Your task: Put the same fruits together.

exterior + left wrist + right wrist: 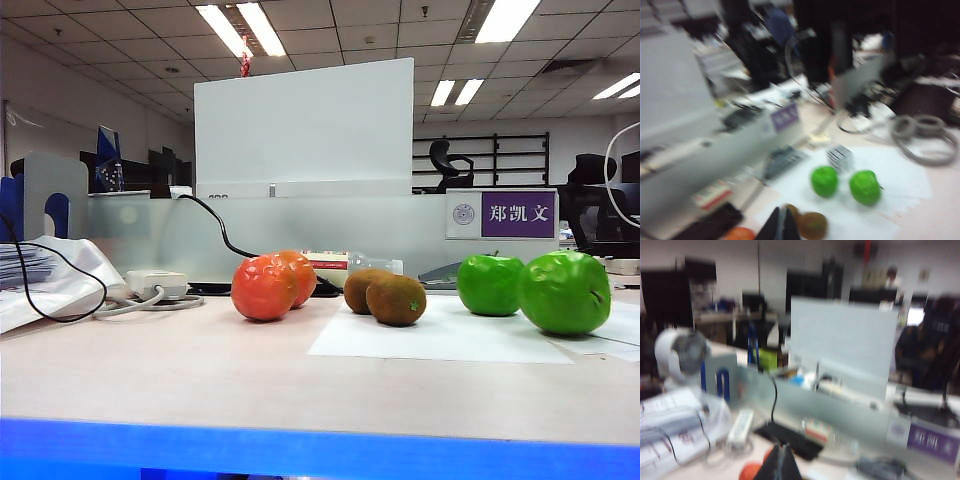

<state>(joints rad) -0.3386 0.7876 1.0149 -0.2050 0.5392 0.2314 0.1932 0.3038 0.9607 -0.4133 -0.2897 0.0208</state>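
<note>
Fruits (397, 299) glossy, faceted or fuzzy; left gripper (781, 226) and right gripper (784, 462) jaws pressed together, empty.

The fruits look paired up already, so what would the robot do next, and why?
Probably nothing but park both arms: the two orange fruits touch, the kiwis touch, the green apples sit side by side. The left hand and right hand are shut, empty, raised above the table.

White paper sheet (440, 340), purple nameplate (517, 214)
</note>
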